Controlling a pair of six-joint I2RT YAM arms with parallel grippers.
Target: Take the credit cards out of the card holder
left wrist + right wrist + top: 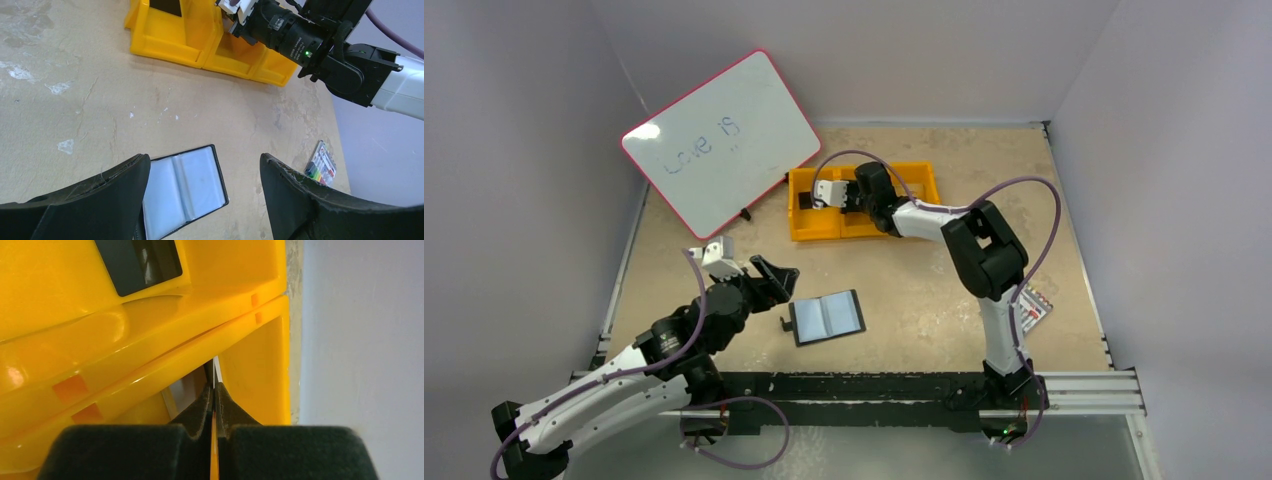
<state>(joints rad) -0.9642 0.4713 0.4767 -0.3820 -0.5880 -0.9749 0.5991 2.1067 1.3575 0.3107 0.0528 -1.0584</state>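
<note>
Top external view, L to R: left gripper (756, 268) hovers w/ jaws wide apart, holding nothing, just beside the card holder (826, 317). It lies open and flat; visible sleeves (192, 180) look empty. Right gripper (214, 387) is over the orange tray (809, 228), jaws pinched on a thin card (212, 371) seen edge-on. A black card (137, 262) lies in the next compartment. Prob. nearly done.

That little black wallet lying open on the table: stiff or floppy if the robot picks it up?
Probably floppy: the card holder lies open flat with a middle fold, so lifted by one edge it may hinge or sag. Its shiny clear sleeves look slippery. Thin and likely light, it should slide on the table if pushed.
</note>
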